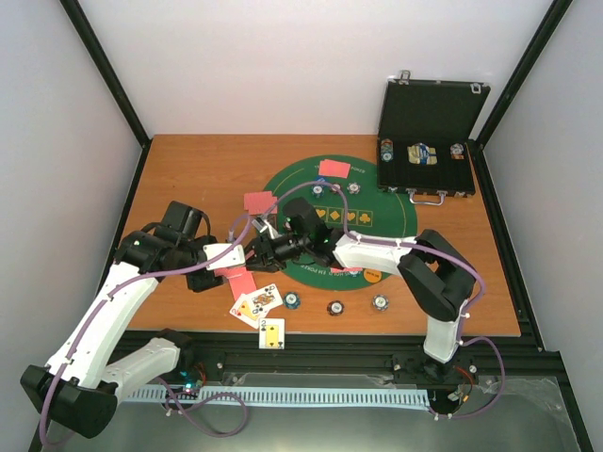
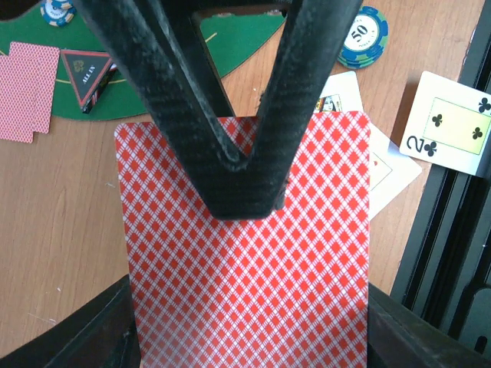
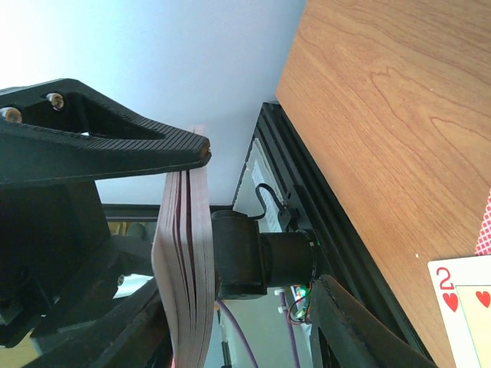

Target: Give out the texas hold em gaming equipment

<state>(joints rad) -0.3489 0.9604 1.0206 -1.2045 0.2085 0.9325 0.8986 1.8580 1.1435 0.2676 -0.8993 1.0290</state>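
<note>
Over the wooden table (image 1: 188, 169), the right gripper (image 3: 184, 230) reaches for the deck (image 3: 188, 307), while the left gripper (image 2: 245, 180) holds the red-backed deck (image 2: 245, 291) near the front edge, apparently for dealing

walls (image 1: 311, 66) white | table (image 1: 198, 174) wooden | corner posts (image 1: 105, 71) black | light even

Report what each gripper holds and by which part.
Left gripper: the deck of red-backed cards, held by its two long sides. Right gripper: nothing yet, its fingers open at the deck.
</note>
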